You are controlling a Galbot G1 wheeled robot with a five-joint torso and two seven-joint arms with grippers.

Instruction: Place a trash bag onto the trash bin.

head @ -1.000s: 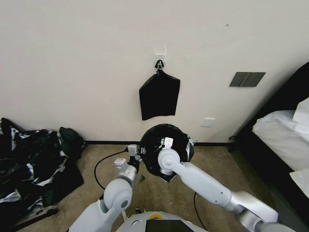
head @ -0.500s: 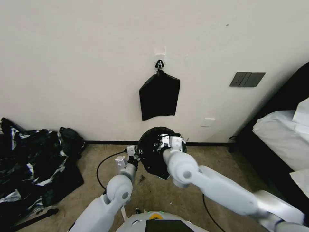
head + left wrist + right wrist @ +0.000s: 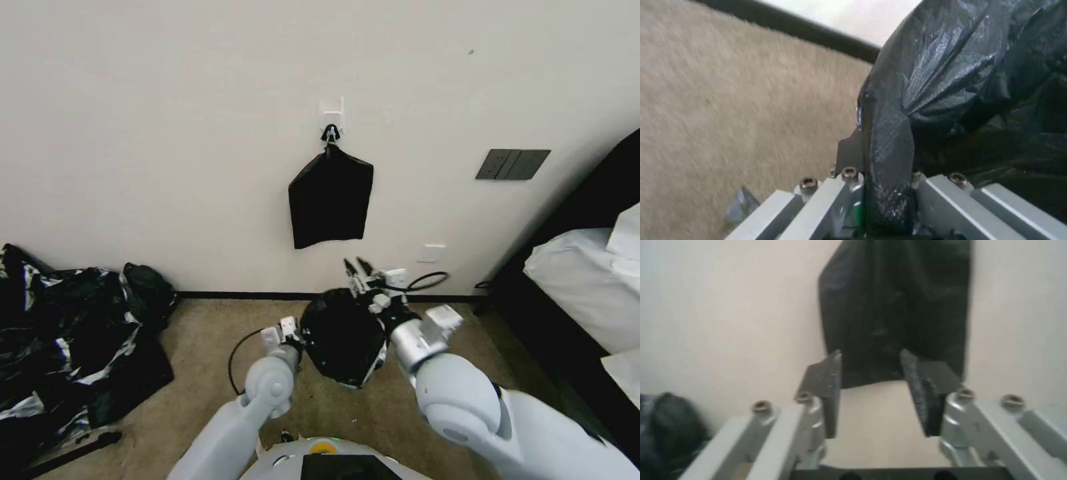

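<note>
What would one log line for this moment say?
left gripper: shut on trash bag | right gripper: open, raised toward wall | bin: covered

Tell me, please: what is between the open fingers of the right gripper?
Nothing. In the right wrist view the right gripper is open with a bare gap; behind it, farther off, the black bundle hangs on the wall.

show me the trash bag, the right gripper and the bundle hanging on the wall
trash bag [image 3: 343, 337], head view, crinkled black front
right gripper [image 3: 357, 265], head view, between its open fingertips
hanging black bundle [image 3: 330, 200], head view, flat middle

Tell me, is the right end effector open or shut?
Open: the right end effector shows a clear gap between its fingers, holding nothing.
</note>
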